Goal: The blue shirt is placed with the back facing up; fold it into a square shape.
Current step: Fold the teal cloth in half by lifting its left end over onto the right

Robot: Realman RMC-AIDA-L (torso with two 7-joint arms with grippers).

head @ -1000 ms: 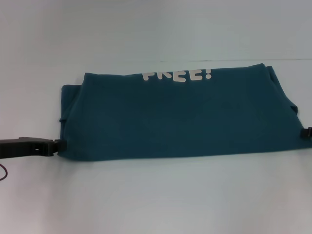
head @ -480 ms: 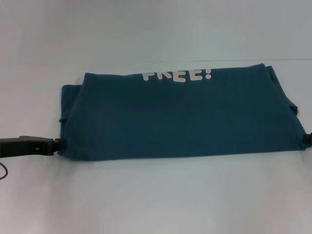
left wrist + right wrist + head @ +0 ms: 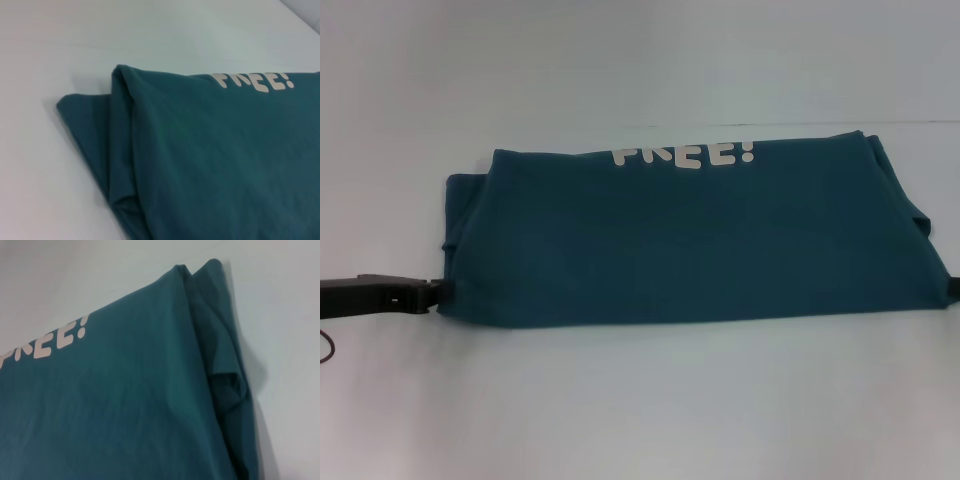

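Observation:
The blue shirt point(image 3: 690, 240) lies on the white table, folded over into a wide band, with the white lettering "FREE!" point(image 3: 685, 154) along its far edge. A lower layer sticks out at both ends point(image 3: 87, 117) point(image 3: 227, 365). My left gripper point(image 3: 438, 293) comes in from the left at table height and is shut on the shirt's near left corner. My right gripper point(image 3: 954, 286) shows only as a dark tip at the frame's right edge, shut on the near right corner. Neither wrist view shows its own fingers.
The white table point(image 3: 640, 400) stretches bare in front of the shirt and behind it. A thin dark cable point(image 3: 328, 350) hangs under the left arm at the left edge.
The left gripper and the shirt's near edge have stayed where they were. The right gripper has barely moved at the frame's edge.

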